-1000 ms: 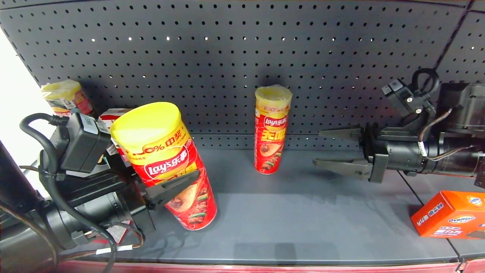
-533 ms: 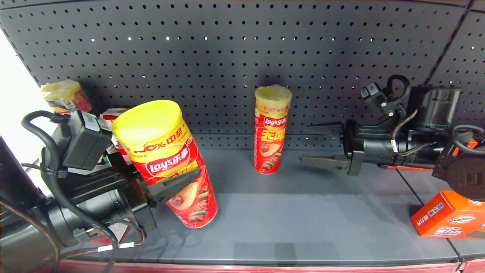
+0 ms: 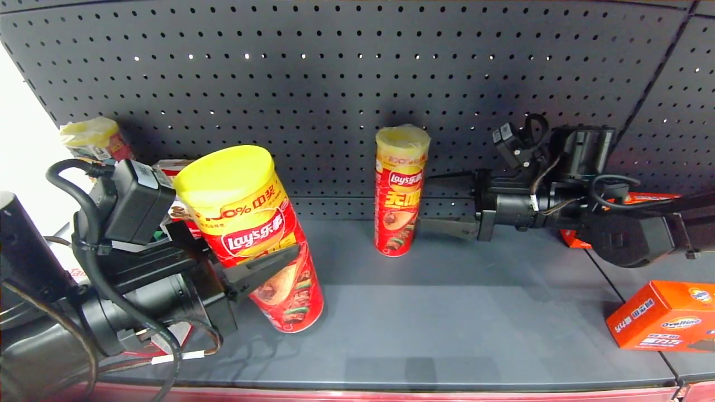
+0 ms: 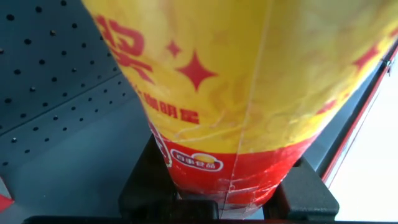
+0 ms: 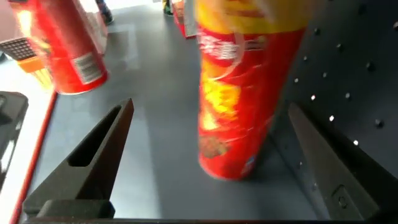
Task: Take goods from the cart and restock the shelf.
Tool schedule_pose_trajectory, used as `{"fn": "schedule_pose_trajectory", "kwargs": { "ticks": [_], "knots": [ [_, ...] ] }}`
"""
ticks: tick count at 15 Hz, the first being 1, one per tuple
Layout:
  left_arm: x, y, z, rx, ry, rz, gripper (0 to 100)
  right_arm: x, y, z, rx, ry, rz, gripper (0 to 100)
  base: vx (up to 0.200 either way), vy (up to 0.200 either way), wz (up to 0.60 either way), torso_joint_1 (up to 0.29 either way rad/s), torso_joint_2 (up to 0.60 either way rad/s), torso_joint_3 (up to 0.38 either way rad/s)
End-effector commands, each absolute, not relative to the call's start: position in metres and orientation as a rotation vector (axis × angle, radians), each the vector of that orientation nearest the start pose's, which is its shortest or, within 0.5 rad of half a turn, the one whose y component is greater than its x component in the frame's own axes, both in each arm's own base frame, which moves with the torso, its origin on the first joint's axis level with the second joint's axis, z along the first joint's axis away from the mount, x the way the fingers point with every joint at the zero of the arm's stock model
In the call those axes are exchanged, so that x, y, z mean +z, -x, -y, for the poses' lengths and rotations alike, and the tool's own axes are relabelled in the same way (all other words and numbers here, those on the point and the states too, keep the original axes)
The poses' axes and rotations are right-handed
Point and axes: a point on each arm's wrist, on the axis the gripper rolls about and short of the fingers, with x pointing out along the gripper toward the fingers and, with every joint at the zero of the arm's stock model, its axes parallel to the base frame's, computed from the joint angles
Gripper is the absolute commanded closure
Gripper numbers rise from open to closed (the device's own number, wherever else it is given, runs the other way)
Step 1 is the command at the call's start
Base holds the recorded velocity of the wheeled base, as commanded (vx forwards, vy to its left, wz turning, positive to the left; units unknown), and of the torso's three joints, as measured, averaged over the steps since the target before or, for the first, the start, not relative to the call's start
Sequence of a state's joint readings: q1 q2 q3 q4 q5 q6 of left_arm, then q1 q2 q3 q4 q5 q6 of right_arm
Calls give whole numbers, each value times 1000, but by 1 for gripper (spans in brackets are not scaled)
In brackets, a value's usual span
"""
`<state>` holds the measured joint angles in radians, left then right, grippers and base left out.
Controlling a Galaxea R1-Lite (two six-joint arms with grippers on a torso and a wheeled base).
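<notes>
A tall red chip can with a yellow lid (image 3: 248,234) leans to the left at the shelf's front left, and its base hangs above the shelf floor (image 3: 447,318). My left gripper (image 3: 246,254) is shut on its middle; it also shows in the left wrist view, where the left gripper (image 4: 224,196) clamps the can (image 4: 249,93). A second, slimmer can (image 3: 401,190) stands upright against the pegboard. My right gripper (image 3: 438,200) is open at its right side. In the right wrist view the right gripper (image 5: 208,109) has this can (image 5: 242,106) at its fingertips.
An orange box (image 3: 662,315) lies at the shelf's front right, and another box (image 3: 642,198) sits behind the right arm. A wrapped can (image 3: 95,139) and a red-white carton (image 3: 167,167) stand at the far left. The pegboard wall (image 3: 335,72) closes the back.
My right arm has slid left along the shelf until its open fingers reach the upright can. The left gripper and its can have shifted slightly to the right.
</notes>
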<state>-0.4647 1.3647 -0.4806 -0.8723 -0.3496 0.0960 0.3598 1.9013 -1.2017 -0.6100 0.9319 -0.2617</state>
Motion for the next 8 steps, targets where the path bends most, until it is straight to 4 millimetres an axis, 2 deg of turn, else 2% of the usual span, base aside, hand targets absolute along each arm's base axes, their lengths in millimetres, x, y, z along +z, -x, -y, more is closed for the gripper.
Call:
{"fn": "schedule_pose_trajectory", "kwargs": {
  "ticks": [1, 8],
  "knots": [
    [206, -188, 103, -815, -91, 26, 100, 211, -355, -153, 1296, 192, 61, 0, 0, 0, 0, 0, 0, 0],
    [206, -189, 101, -804, -91, 26, 100, 200, -372, -160, 1309, 188, 53, 0, 0, 0, 0, 0, 0, 0]
  ]
}}
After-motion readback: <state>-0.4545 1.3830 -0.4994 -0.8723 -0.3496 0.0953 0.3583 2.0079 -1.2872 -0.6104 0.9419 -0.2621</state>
